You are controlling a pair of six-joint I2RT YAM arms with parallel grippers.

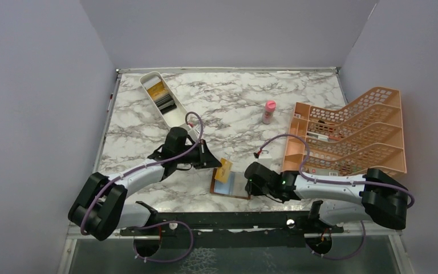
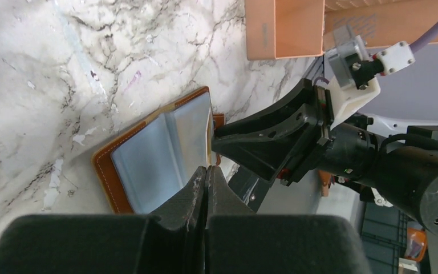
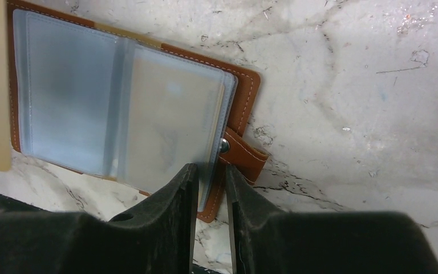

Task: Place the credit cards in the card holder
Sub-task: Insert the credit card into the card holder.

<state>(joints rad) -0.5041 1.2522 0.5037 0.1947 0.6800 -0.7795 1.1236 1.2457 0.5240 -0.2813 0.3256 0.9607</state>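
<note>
The brown wallet (image 1: pixel 232 186) is lying open on the marble table (image 1: pixel 234 97) near its front edge, between the two claws, with its blue-grey sleeves facing up. The left claw (image 1: pixel 215 162) is gripping a gold card (image 1: pixel 224 170) with its fingers pressed together, holding it tilted over the wallet's far left corner; in the left wrist view the card is showing only as a thin edge. The right claw (image 3: pixel 211 177) is closed almost fully, pinching the free edge of a clear sleeve (image 3: pixel 171 120) just beside the snap tab (image 3: pixel 240 153). More cards (image 1: pixel 155 88) are sitting in the white tray (image 1: pixel 177 114) at the far left, well apart from the wallet. The orange rack (image 1: pixel 348 134) is standing close alongside the right arm, and a pink bottle (image 1: pixel 269 112) is standing near the rack's left end. A broad stretch of marble is lying between tray, bottle and wallet, giving room on the wallet's far side
</note>
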